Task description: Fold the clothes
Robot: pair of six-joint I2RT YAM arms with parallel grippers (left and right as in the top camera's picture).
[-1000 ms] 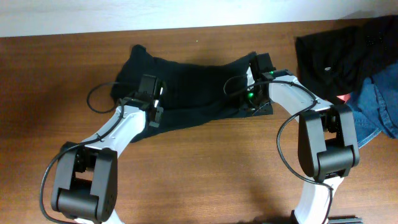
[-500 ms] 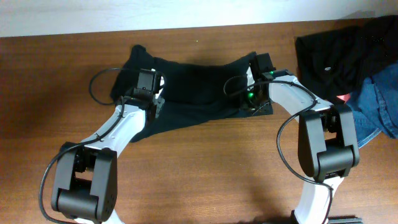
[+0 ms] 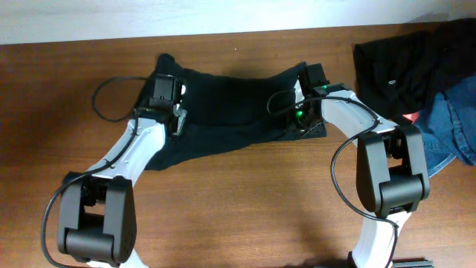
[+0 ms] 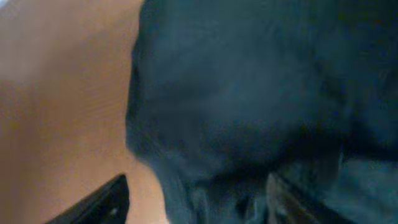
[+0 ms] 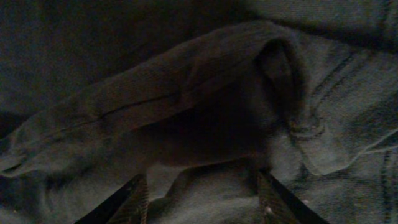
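A black garment (image 3: 230,104) lies spread across the far middle of the table. My left gripper (image 3: 165,80) is over its far left part. In the left wrist view that gripper (image 4: 196,190) is open, one finger (image 4: 106,202) over bare wood and the other (image 4: 286,199) over the garment (image 4: 249,93), whose edge runs between them. My right gripper (image 3: 309,74) sits at the garment's far right corner. In the right wrist view its jaws (image 5: 202,193) stand apart, open, with a rumpled fold of the dark cloth (image 5: 186,93) lying between and ahead of them.
A pile of other clothes fills the far right corner: a black piece (image 3: 394,63), blue denim (image 3: 454,126) and a bit of red (image 3: 411,117). A pale wall strip (image 3: 111,18) runs along the table's back edge. Brown tabletop (image 3: 245,208) lies in front of the garment.
My left gripper has moved away from me and a little left across the garment, and its jaws have opened, letting go of the cloth. The right arm has stayed in place.
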